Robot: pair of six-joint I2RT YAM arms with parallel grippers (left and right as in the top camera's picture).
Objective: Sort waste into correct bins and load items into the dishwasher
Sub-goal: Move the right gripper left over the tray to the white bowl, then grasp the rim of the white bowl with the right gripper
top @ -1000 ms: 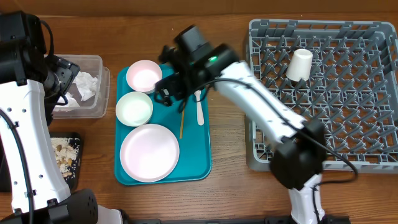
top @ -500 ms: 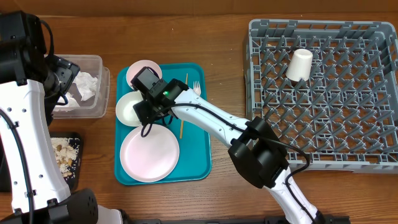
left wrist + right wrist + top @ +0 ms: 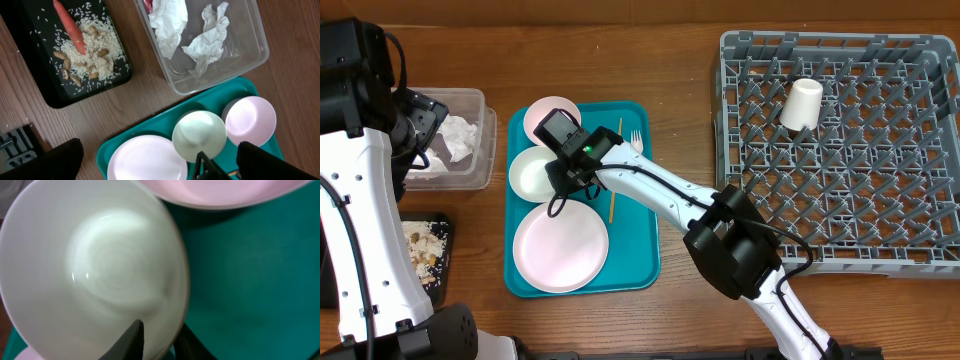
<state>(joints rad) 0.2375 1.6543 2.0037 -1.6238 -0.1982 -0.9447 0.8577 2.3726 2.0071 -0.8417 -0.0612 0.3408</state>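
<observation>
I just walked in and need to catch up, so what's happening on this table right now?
The right gripper is down on the teal tray, fingers straddling the rim of the white bowl; a firm pinch can't be confirmed. The left gripper hangs open near the clear tub of napkins. One cup sits in the grey rack; the plate and pink bowl are on the tray.

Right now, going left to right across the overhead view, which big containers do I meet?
tub → teal tray → rack
</observation>
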